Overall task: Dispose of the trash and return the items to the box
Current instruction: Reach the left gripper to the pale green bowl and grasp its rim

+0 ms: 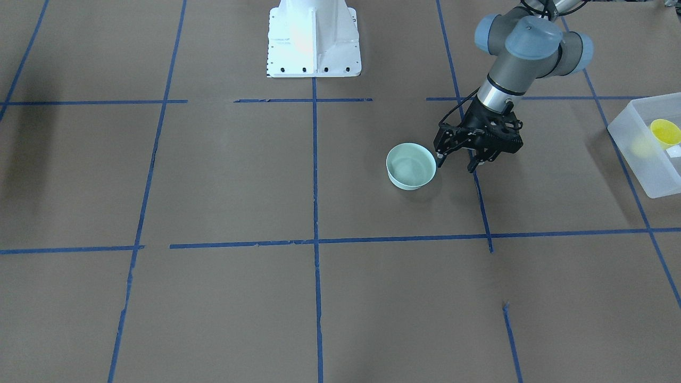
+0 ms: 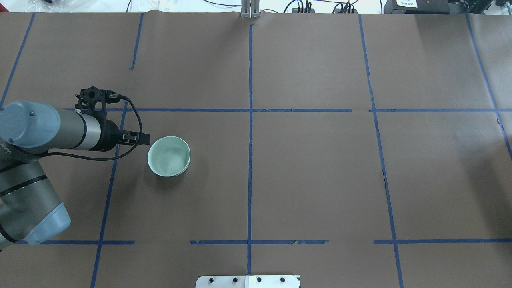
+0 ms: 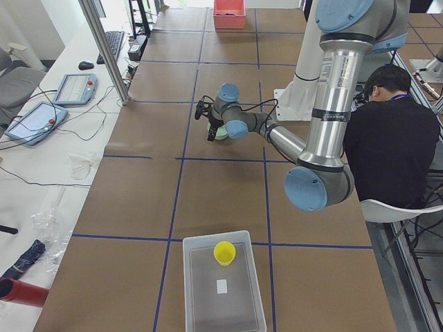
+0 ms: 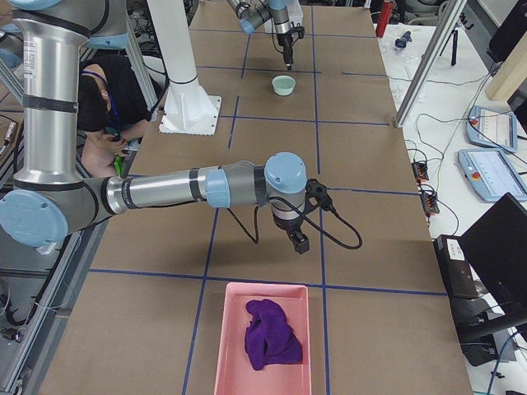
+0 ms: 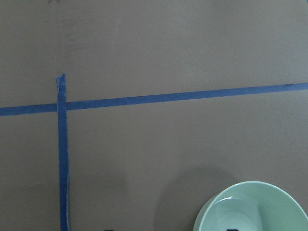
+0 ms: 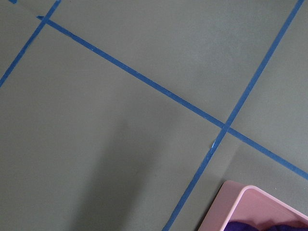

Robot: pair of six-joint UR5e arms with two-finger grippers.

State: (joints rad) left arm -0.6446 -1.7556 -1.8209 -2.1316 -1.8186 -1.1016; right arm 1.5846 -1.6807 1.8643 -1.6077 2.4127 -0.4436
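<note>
- Hovering L gripper [image 1: 456, 162]: fingers apart, empty, just beside mint bowl [image 1: 410, 166], which sits upright on the paper.
- Inside box [image 1: 636, 154]: yellow cup [image 1: 665, 132].
- R gripper [image 4: 298, 240] near pink tray [image 4: 226, 354]; open.

No legible text, white label [image 2: 406, 3] on black box [image 2: 418, 7] beyond the table too blurred to read
</note>
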